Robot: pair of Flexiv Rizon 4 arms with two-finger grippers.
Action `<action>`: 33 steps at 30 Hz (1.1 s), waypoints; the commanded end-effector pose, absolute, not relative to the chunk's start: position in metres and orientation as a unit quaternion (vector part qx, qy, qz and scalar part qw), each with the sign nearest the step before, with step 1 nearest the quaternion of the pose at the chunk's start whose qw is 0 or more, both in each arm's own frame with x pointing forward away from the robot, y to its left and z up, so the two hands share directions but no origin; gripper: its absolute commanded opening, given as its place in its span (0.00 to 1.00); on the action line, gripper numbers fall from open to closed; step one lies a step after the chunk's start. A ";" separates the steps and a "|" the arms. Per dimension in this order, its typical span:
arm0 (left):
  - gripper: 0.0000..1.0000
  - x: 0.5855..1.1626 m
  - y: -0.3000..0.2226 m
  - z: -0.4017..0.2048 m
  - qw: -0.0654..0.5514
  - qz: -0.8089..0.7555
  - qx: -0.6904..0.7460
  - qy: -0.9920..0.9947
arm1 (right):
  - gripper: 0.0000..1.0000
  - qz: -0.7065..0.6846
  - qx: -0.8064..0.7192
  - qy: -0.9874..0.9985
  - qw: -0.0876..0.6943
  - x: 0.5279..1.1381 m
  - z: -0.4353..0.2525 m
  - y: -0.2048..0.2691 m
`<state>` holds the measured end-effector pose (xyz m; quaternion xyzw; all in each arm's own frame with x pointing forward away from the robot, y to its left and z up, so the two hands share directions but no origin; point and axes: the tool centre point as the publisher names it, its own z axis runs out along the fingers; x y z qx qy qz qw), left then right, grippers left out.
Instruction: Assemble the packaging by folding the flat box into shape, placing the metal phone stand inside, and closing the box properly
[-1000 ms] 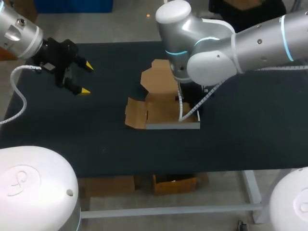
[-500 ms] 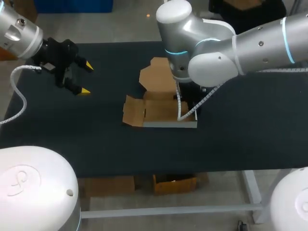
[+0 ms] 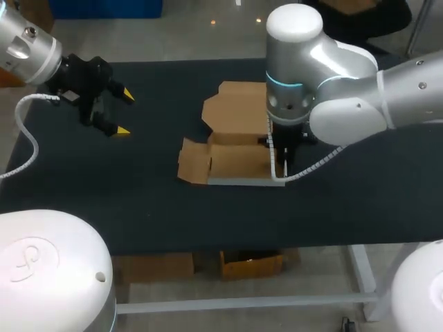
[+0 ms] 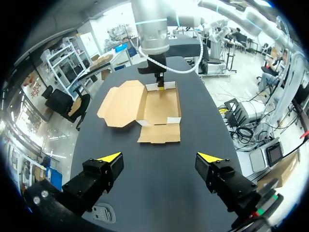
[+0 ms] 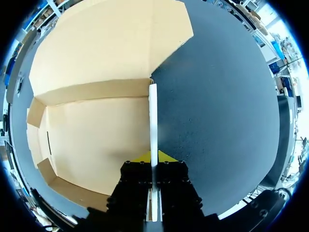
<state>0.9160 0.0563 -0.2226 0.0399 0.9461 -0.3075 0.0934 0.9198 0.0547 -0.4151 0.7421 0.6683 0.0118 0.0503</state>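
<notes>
The right arm [image 3: 346, 104] has swung its elbow rightward. On the table [image 3: 360, 180], the half-folded box [image 3: 235, 159] lies lengthwise left to right, lid open toward the far edge. The right gripper [image 5: 153, 157] pinches its right wall. Farther left, the left gripper [image 3: 124, 113] hovers, fingers apart.

Left side: bare table [image 3: 104, 187] between left tool [image 3: 124, 112] and box [image 3: 232, 155], open passage
Box right wall: right tool [image 5: 153, 157] clamps it, blocking that edge
Over box's right end: right arm [image 3: 346, 104] hangs across
Box floor: reachable from left

Dark matte table top [image 3: 145, 207] on pale metal legs
</notes>
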 end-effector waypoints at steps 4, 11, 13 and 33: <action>1.00 0.916 0.056 -0.222 0.093 -0.307 0.040 0.946 | 0.00 0.039 0.734 0.678 0.012 0.922 -0.420 0.053; 1.00 0.916 0.056 -0.222 0.093 -0.307 0.040 0.946 | 0.00 0.032 0.734 0.679 0.010 0.922 -0.419 0.057; 1.00 0.916 0.056 -0.222 0.093 -0.307 0.040 0.946 | 0.00 0.030 0.734 0.679 0.010 0.922 -0.418 0.058; 1.00 0.916 0.056 -0.222 0.093 -0.307 0.040 0.946 | 0.00 0.004 0.741 0.672 0.018 0.921 -0.419 0.062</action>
